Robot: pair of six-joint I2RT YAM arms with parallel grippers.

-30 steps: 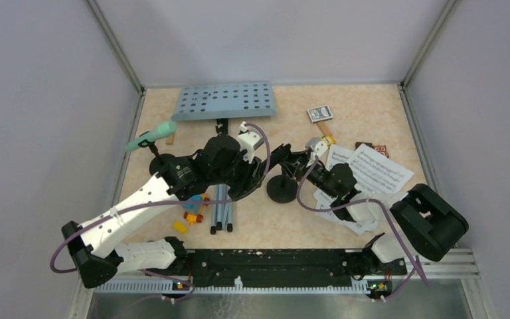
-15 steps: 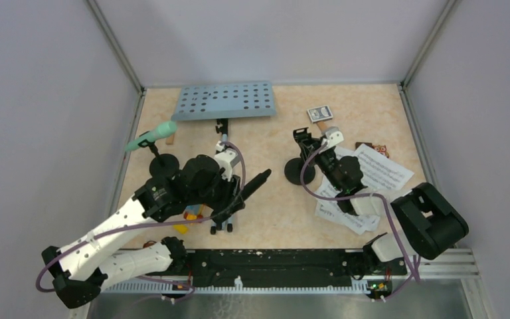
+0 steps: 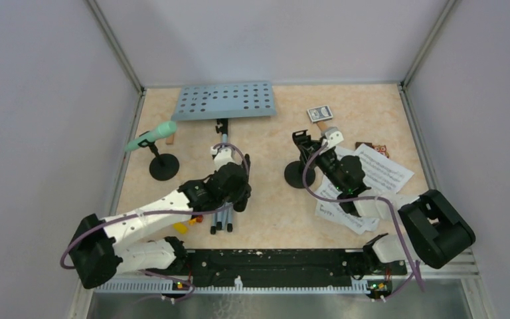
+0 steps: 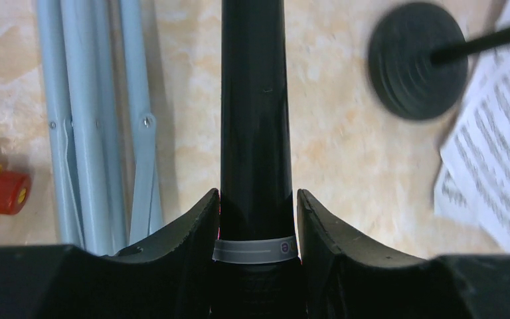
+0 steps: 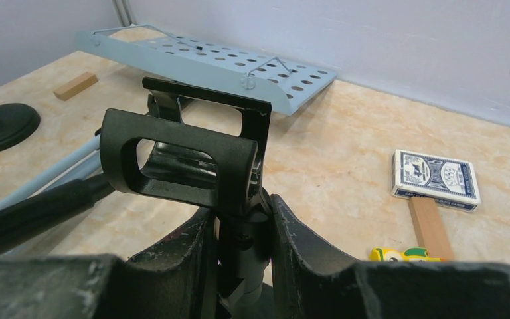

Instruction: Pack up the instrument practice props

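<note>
My left gripper (image 4: 257, 206) is shut on the black microphone (image 4: 255, 100), held low over the table beside the pale-blue tripod pole (image 4: 93, 133). In the top view the left gripper (image 3: 238, 196) hides the middle of the microphone. My right gripper (image 5: 242, 226) is shut on the stem of a black round-based mic holder (image 5: 186, 159), whose base (image 3: 300, 175) rests on the table under the right gripper (image 3: 313, 154). The mint-green microphone (image 3: 149, 136) sits in the second holder (image 3: 164, 166) at the left. The pale-blue music desk (image 3: 226, 101) lies at the back. White sheet-music pages (image 3: 375, 171) lie at the right.
Colourful toy bricks (image 3: 189, 218) lie left of the tripod legs, and one shows in the left wrist view (image 4: 0, 193). A card deck (image 3: 319, 112) and a tan wooden block (image 5: 430, 226) lie at the back right. Another tan block (image 3: 170, 139) lies near the green microphone. Walls enclose the table.
My left gripper pulled the black microphone away from the holder and swung down to the front left. My right gripper carried the holder right and back, then stayed still.
</note>
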